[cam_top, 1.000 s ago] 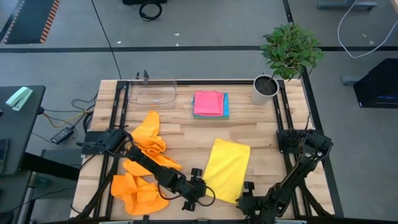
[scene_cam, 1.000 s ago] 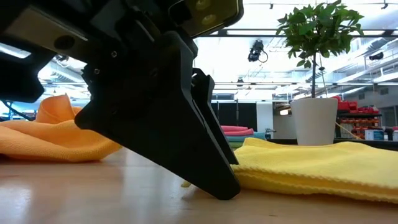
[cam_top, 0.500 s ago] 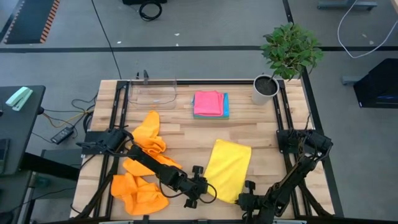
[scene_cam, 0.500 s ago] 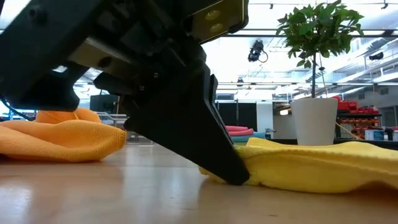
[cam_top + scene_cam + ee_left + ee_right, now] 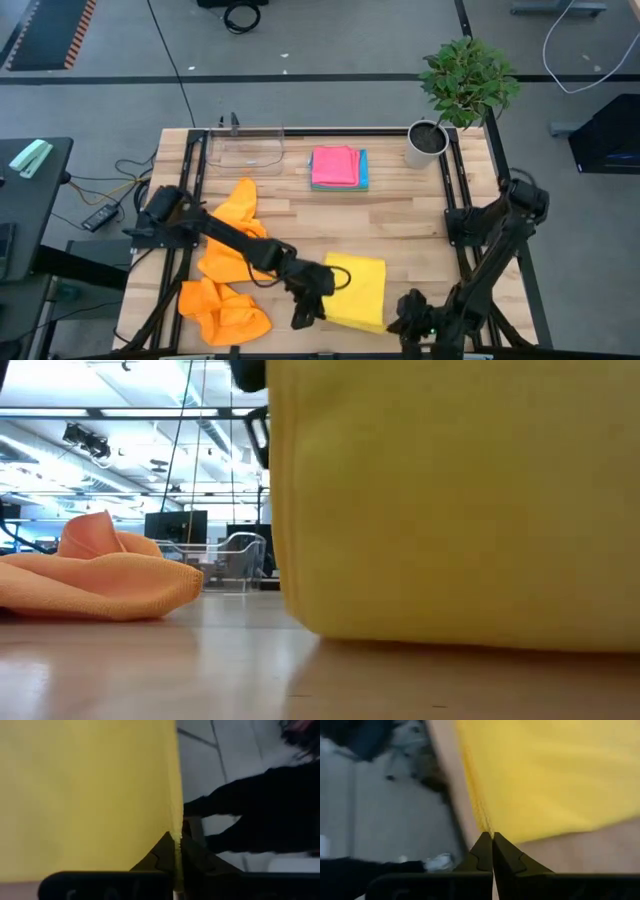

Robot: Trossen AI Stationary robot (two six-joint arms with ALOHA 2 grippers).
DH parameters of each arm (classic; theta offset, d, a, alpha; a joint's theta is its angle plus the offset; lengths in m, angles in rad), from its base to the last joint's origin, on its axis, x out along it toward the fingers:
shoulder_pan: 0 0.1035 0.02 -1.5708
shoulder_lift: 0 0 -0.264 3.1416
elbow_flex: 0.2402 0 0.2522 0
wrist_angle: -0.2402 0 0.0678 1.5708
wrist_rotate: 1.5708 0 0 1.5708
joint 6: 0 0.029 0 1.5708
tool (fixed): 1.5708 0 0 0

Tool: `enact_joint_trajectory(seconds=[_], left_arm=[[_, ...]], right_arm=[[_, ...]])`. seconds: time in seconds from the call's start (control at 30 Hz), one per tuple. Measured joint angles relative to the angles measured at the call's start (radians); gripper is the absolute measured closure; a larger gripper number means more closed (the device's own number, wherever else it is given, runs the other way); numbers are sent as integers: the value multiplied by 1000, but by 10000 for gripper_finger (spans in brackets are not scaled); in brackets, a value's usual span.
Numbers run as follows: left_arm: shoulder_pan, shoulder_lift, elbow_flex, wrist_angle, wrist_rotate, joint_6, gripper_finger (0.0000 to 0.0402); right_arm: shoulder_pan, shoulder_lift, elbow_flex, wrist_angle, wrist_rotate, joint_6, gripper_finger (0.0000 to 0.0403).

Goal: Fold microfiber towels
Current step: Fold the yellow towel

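We see the yellow towel (image 5: 357, 291) at the table's (image 5: 400, 215) six o'clock edge, doubled into a rough square. The left gripper (image 5: 305, 310) has its fingers pinched tight on the towel's left corner; the right gripper (image 5: 408, 318) is pinched on its right corner. Orange towels (image 5: 228, 265) lie crumpled at eight o'clock. The clear plastic tray (image 5: 246, 147) at eleven o'clock looks bare inside. A pink towel (image 5: 334, 164) sits folded on a blue towel (image 5: 364, 178) at twelve o'clock, with a potted plant (image 5: 452, 95) at one o'clock.
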Motion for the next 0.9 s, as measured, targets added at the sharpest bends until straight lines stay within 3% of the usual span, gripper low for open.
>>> enact_joint_trajectory(seconds=[0.23,0.4,0.57,0.9], left_arm=[[146,4,0,-100,7,-6,392],[250,6,-1,-206,-4,57,385],[284,50,1,-205,-4,60,393],[282,116,1,-176,-56,115,393]], right_arm=[[-128,-75,-22,-393,11,120,400],[-245,-111,-166,-268,-72,32,400],[-307,-140,-292,-127,-109,-8,401],[-346,-141,-345,-89,-111,-60,401]])
